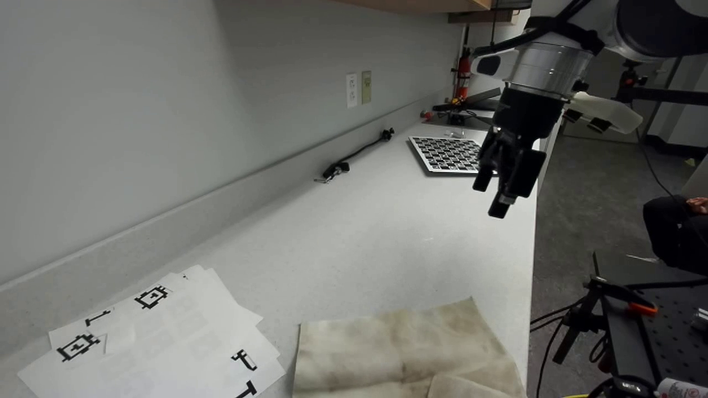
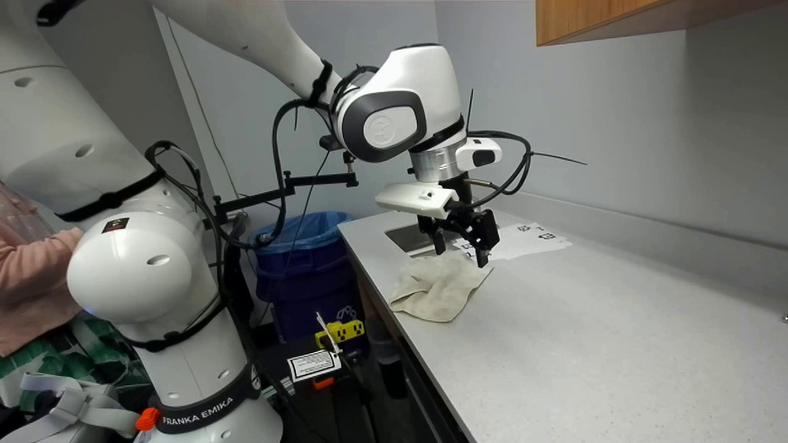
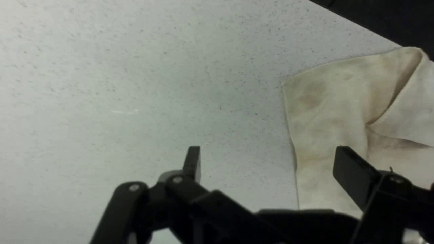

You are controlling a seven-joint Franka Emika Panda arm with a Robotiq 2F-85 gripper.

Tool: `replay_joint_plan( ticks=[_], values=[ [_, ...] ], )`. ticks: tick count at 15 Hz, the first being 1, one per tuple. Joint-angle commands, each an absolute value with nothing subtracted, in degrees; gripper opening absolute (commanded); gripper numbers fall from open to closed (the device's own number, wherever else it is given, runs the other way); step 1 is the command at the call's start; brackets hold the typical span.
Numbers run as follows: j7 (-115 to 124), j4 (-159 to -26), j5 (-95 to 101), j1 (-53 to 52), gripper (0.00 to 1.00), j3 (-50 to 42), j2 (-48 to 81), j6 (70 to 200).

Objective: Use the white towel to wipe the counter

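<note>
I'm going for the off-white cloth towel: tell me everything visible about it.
The off-white cloth towel looks soft, with faint brownish patches. It lies rumpled, one part folded over, on the speckled white countertop, near the robot-side edge, beside white paper sheets with black markings. Only the countertop visibly touches it; the open black gripper is apart.

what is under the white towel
The counter: its speckled surface runs up to the edges of the white towel. Whether anything else lies beneath cannot be seen, as the towel covers that patch in every view.
</note>
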State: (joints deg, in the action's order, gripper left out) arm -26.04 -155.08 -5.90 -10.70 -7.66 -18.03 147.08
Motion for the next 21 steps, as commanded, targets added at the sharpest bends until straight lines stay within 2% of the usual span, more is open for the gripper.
replay_joint_plan(
  ticks=[1,5,9,10,21],
  values=[
    [-34.5,-153.5,-14.2,-16.7,1.00,-7.2,-13.1,149.9],
    [-43.5,-151.2,-21.9,-20.2,1.00,-5.0,-7.0,151.2],
    [-46.1,-148.2,-24.9,-17.9,1.00,-0.5,-2.1,149.8],
    [-44.1,-150.8,-23.1,-16.6,1.00,0.5,-5.4,149.7],
    [-45.2,-147.9,-22.8,-15.4,1.00,4.0,-1.4,151.0]
  ],
)
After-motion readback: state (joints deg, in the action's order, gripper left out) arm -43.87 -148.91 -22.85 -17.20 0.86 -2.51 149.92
